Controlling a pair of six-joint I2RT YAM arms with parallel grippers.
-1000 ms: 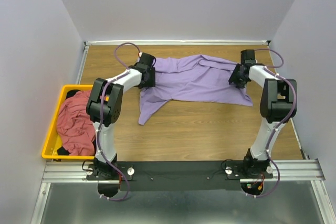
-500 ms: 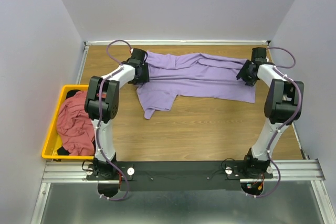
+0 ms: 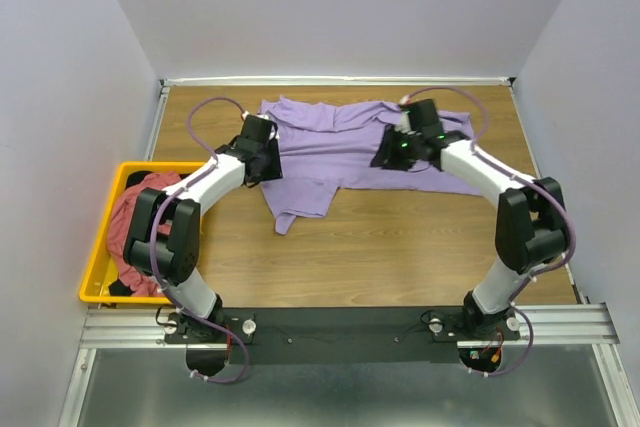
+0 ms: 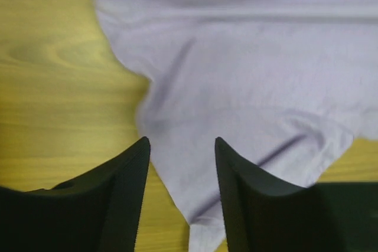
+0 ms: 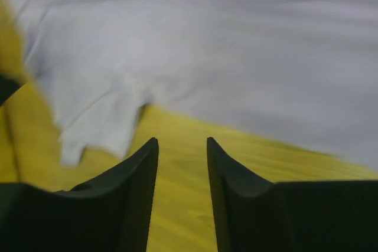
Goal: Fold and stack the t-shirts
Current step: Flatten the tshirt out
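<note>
Lavender t-shirt (image 3: pixel 335 142) spread on table (image 3: pixel 400 242), red-pink t-shirt (image 3: pixel 128 219) in yellow bin (image 3: pixel 105 297)

We find the widest free room across the lower half of the wooden surface (image 3: pixel 390 237) — bare wood from mid-frame down to the arm bases. Across the upper middle the lavender t-shirt (image 3: pixel 330 137) lies spread, with the left claw (image 3: pixel 262 157) at its left edge and the right claw (image 3: pixel 390 155) over its middle. Walls close the surface at the top, left and right of the frame. At the left edge stands the yellow bin (image 3: pixel 96 257), heaped with the red-pink t-shirt (image 3: pixel 135 227) — no way through there.
</note>
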